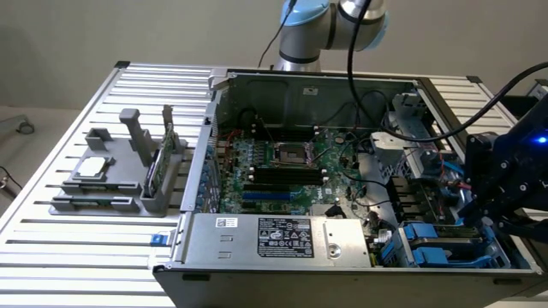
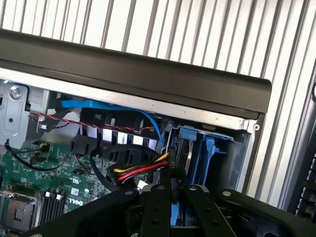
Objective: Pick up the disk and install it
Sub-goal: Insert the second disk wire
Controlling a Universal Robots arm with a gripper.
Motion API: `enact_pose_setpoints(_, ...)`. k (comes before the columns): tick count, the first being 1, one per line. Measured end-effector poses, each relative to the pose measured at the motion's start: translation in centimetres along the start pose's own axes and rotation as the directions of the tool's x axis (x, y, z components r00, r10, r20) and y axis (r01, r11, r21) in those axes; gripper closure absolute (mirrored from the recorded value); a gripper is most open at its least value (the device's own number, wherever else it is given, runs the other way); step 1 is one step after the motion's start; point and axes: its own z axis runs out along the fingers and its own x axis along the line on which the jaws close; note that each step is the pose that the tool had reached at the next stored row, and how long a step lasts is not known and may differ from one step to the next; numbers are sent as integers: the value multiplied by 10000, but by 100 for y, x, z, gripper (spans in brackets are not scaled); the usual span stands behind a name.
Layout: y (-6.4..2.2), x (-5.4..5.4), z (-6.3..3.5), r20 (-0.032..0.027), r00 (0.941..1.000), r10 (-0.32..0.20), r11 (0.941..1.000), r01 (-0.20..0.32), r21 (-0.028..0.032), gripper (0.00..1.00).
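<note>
Blue-framed and standing on edge, the disk is down in the drive bay at about four o'clock of the open computer case in my exterior view, with my gripper jaws clenched on its near edge.

The drive bay, in the open case at the exterior view's right, is tight. There the pincer, closed on the disk, stands close to the case's side wall, with yellow, red and black power wires touching it and a blue cable arching near it. The motherboard is open from above apart from loose black cables near the bay, the power supply covers the near edge, and bare bench lies at the exterior view's left, broken by a grey holder.
</note>
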Motion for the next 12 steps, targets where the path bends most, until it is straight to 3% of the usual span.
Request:
enact_pose_setpoints(4, 0, 0, 0, 105, 9992, 396, 9992, -397, 11, 84)
enact_pose_setpoints(7, 0, -1, 4, 220, 9977, 636, 9980, -637, 41, 84)
enact_pose_setpoints(9, 0, -1, 8, 275, 9965, 789, 9968, -792, 114, 84)
enact_pose_setpoints(12, -1, -1, 14, 318, 9945, 996, 9945, -1005, 283, 84)
